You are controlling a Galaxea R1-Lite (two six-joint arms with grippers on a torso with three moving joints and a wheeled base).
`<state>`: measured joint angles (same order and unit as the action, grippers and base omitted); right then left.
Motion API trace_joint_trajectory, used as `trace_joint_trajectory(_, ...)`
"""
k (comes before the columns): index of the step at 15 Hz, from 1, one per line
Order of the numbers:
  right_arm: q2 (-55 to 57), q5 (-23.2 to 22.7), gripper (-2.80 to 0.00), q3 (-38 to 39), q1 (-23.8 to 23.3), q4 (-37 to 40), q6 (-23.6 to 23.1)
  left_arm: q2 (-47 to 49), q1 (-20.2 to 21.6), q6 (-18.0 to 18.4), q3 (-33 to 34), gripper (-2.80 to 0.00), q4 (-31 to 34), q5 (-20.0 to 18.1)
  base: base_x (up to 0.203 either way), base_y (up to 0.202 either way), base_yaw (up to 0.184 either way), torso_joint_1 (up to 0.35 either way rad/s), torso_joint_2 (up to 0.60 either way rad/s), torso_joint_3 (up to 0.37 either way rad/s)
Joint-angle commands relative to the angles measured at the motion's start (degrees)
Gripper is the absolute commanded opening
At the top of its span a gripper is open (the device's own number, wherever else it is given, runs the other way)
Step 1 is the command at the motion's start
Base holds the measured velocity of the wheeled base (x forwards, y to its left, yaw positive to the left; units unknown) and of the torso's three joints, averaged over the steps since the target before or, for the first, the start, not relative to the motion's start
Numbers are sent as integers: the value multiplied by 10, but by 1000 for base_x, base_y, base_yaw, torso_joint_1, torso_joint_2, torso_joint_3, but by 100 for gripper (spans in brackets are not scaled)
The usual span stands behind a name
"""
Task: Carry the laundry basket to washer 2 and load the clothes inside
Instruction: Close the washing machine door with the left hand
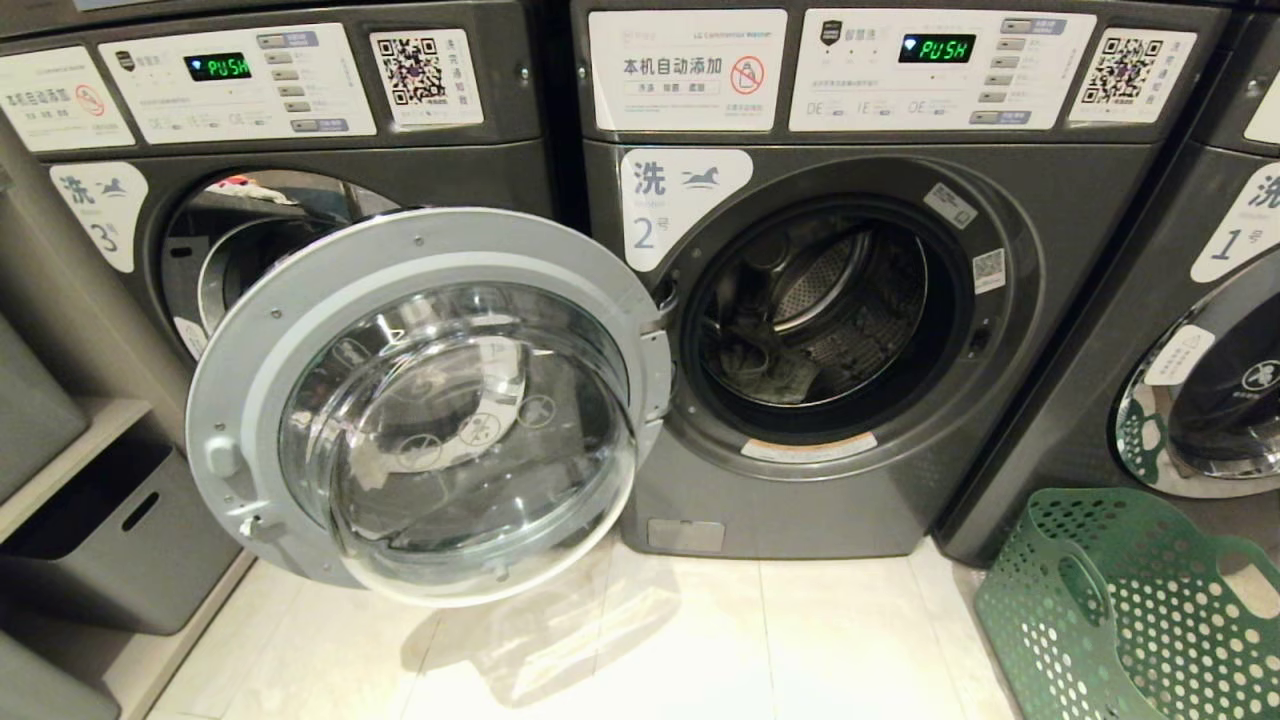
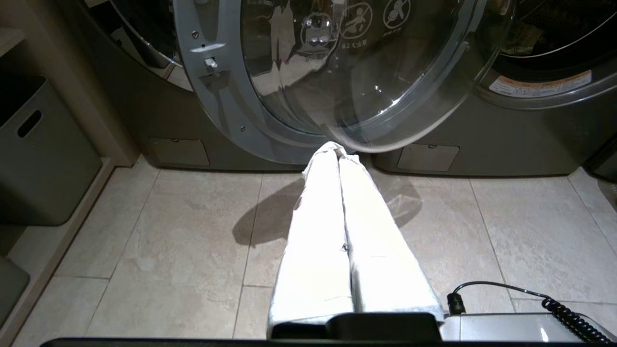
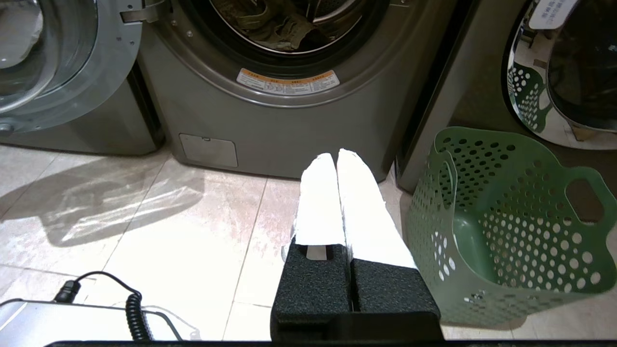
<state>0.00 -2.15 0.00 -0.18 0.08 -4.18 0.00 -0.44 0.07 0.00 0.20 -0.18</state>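
Washer 2 [image 1: 800, 330] is seen ahead of both grippers with its round door [image 1: 420, 400] swung fully open toward the left, across the front of washer 3 [image 1: 270, 220]. In the drum, pale grey-beige clothes [image 1: 770, 372] are seen lying at the bottom; the load is judged to be in.

The laundry basket [image 3: 501, 226] stands on the floor just beside the right gripper [image 3: 337, 161], on its outer side, in front of washer 1 [image 1: 1220, 330]. Nothing is seen inside it.

The left gripper [image 2: 337, 152] is pressed shut, holding nothing, low over the floor tiles [image 2: 159, 231], with its tips well short of the open door. The right gripper is likewise pressed shut and empty, pointed at the base panel of washer 2.

Risks, largest first:
- The door is left wide open. If the left arm were reached forward from here, the glass bowl could be struck, since the tips point toward it, though they are still well short of it.
- If the base were driven or turned, the projecting door and the basket could both be clipped, as they flank the grippers.
- The basket could be knocked over by any outward swing of the right arm.
- A garment edge near the drum lip cannot be judged; it could be pinched if the door were closed.
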Motion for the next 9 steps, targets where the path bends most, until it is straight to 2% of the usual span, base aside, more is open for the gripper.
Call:
trace_joint_trajectory(1,1,-1,-280,0,0,0,0,1,0,0,0,-280,0,0,-166,0,-1,0,7,4)
trace_joint_trajectory(2,1,-1,-280,0,0,0,-1,1,0,0,0,-280,0,0,-92,0,-2,-7,2,2)
trace_joint_trajectory(9,1,-1,-280,0,0,0,0,1,0,0,0,-280,0,0,0,0,0,0,0,0)
